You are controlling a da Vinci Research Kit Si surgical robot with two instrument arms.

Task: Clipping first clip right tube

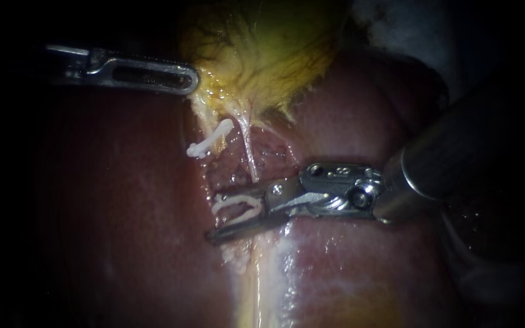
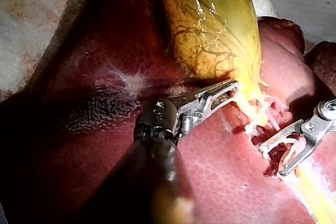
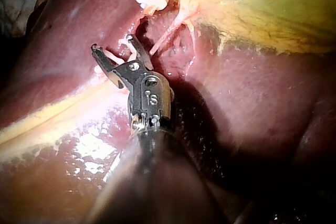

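Left instrument [image 1: 186, 79]: its jaws lie together on the fringe of the gallbladder [image 1: 262, 48], apparently holding it taut. If this hold slipped or slackened, the strands below would probably sag and drift out of line with the clip.

Placed clip [image 1: 209, 141]: a white clip that sits across the left-hand strand, near the right instrument's jaw tips but apart from them. A sideways sweep of those tips toward it could knock or loosen it.

Right tube [image 1: 248, 149]: a thin pale strand running down from the gallbladder toward the right instrument. Its visible stretch ends just beside the outer face of the upper jaw, close to the hinge. None of it shows between the jaws, and any further course behind that jaw is hidden.

Loaded clip [image 1: 238, 208]: a white clip with its legs spread, one leg along each jaw. The right tube lies beside its mouth, not inside it. Closing from this position would likely catch bare tissue or only part of the tube.

Right instrument [image 1: 212, 217]: its jaws stand wide apart, gripping only the loaded clip between them. The lower jaw lies close over the liver [image 1: 123, 212]. Whether it touches is unclear, but advancing low could scrape that surface.
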